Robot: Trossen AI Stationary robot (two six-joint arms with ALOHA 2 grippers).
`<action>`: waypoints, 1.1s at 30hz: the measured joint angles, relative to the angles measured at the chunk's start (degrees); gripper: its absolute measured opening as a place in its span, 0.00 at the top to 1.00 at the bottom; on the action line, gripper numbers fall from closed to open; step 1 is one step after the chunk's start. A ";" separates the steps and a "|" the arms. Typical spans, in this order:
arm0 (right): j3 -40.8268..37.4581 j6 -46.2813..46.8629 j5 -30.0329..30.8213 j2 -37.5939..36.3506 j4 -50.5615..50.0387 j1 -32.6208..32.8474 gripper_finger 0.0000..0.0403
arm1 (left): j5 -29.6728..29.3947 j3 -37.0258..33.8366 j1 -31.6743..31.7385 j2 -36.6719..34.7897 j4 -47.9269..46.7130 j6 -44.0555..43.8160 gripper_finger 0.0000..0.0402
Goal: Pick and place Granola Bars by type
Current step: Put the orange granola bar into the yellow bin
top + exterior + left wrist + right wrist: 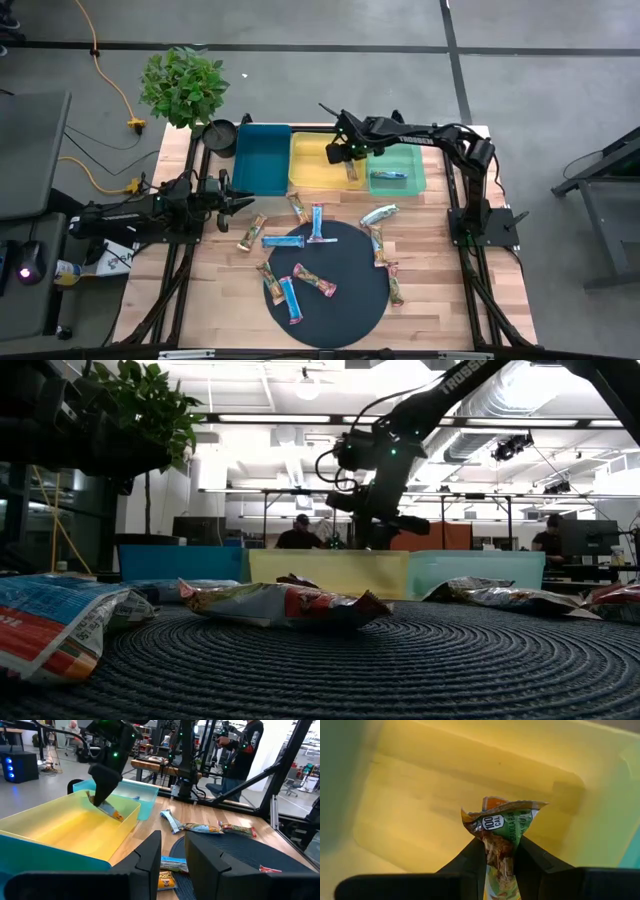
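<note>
My right gripper point(349, 160) reaches over the yellow tray point(312, 170) and is shut on a tan-brown granola bar point(503, 819). The left wrist view shows that bar point(111, 811) low inside the tray. My left gripper point(243, 201) waits open near the table's left edge, in front of the teal tray point(262, 158). One blue bar point(388, 175) lies in the green tray point(412, 165). Several more bars lie flat on and around the round dark mat point(340, 315), among them a tan one point(252, 232) and a blue one point(284, 240). My right gripper pinches the tan-brown bar between its two fingers point(470, 855) across the wrapper's width, nearer one end. The fingers come from above, slanting down into the yellow tray. The crimped free end point(504, 807) sticks out past the fingertips; whether it touches the tray floor I cannot tell.
The three trays stand side by side along the table's far edge. A potted plant point(185, 85) and a black pot point(220, 135) sit at the far left corner. People stand at benches in the room beyond the table.
</note>
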 joint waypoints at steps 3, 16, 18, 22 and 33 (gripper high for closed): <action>0.00 0.80 0.55 -0.03 -0.99 0.51 0.83 | 0.00 -0.01 -0.01 0.02 0.00 0.01 0.79; 0.00 0.46 1.02 -0.06 -2.24 0.59 0.83 | 0.00 0.01 -0.01 0.01 -0.02 0.00 0.79; 0.00 0.05 1.02 -0.06 -2.24 0.59 0.83 | 0.00 -0.01 -0.01 0.02 -0.02 0.00 0.79; 0.00 -0.34 1.01 -0.06 -2.40 0.57 0.83 | 0.00 0.00 -0.01 0.01 -0.01 0.02 0.79; 0.00 -2.11 1.05 -0.06 -2.96 0.57 0.73 | 0.00 0.01 0.01 0.00 0.00 0.00 0.79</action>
